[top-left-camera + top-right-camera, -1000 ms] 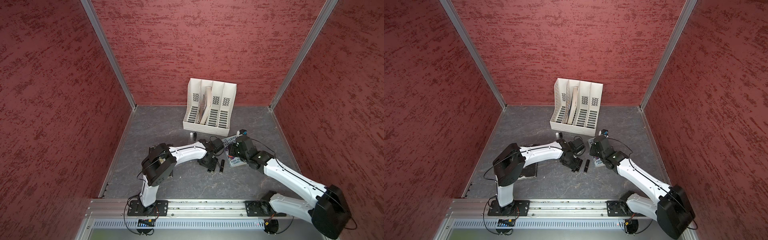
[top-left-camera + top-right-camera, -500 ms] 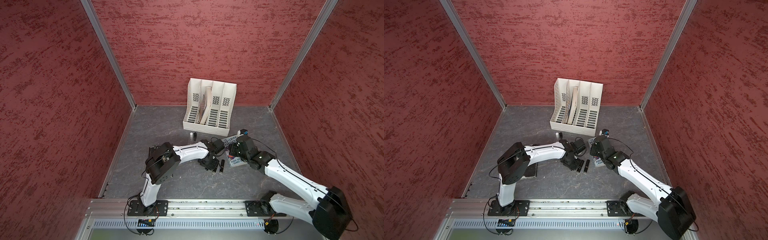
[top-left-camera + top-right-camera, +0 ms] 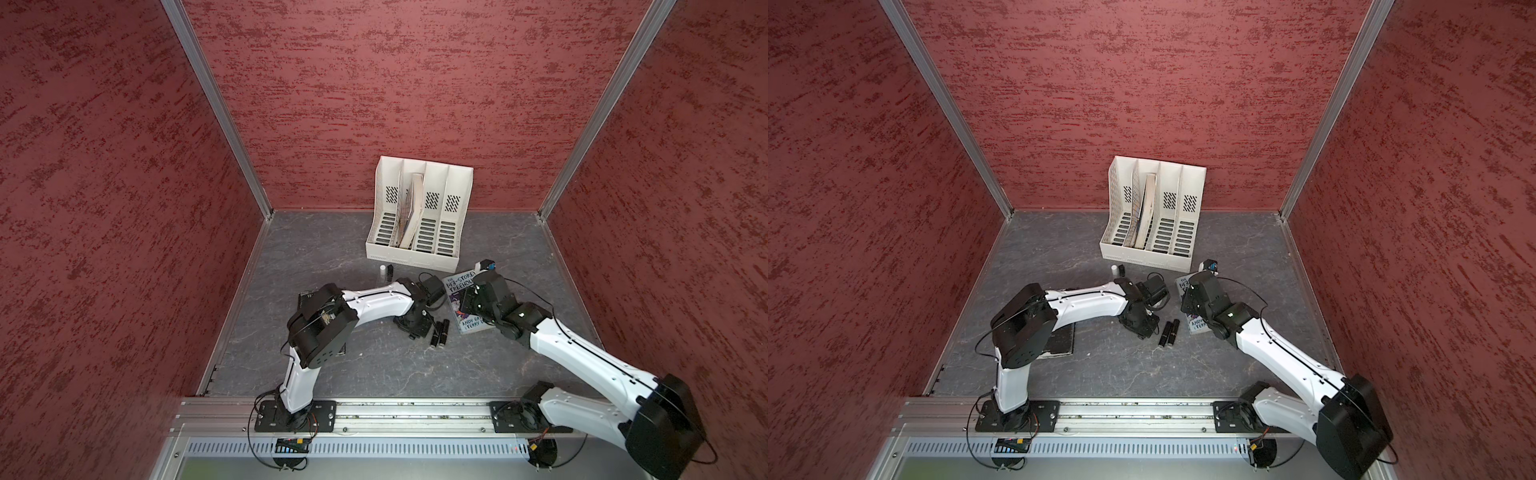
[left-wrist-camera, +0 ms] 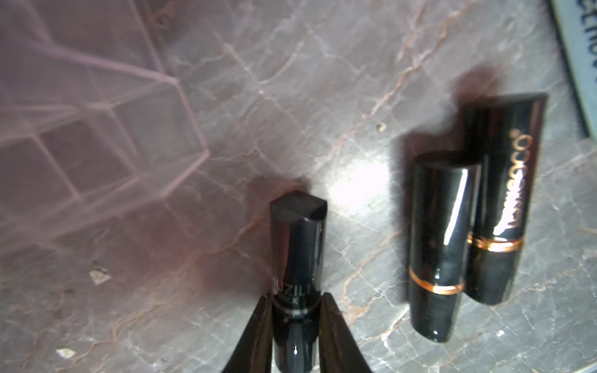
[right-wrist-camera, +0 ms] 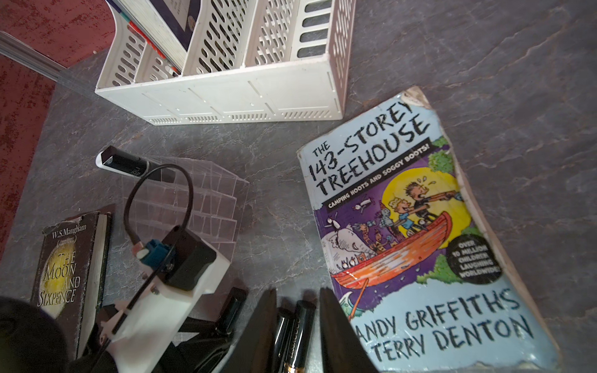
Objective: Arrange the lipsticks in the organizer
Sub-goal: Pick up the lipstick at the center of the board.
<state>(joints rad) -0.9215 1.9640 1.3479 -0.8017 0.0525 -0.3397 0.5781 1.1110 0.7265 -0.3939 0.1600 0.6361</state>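
Note:
My left gripper (image 4: 296, 297) is shut on the lower end of a black lipstick (image 4: 298, 245), low over the table next to the clear organizer (image 4: 97, 129). Two more black lipsticks (image 4: 439, 245) (image 4: 504, 200) lie side by side on the table, seen in both top views (image 3: 439, 333) (image 3: 1168, 332). My right gripper (image 5: 297, 292) hovers above their far ends, its fingers drawn close with nothing gripped. A white lipstick (image 3: 381, 271) and a black one (image 3: 390, 270) stand upright at the organizer's (image 5: 206, 206) far edge.
A white slotted file rack (image 3: 415, 232) holding books stands at the back. A light-blue paperback (image 5: 420, 226) lies under my right wrist, close to the lying lipsticks. A dark book (image 5: 71, 258) lies flat under my left arm.
My left jaws have closed on the black lipstick beside the lying pair, and the left elbow has shifted slightly. My right jaws have narrowed a little; that arm has barely moved.

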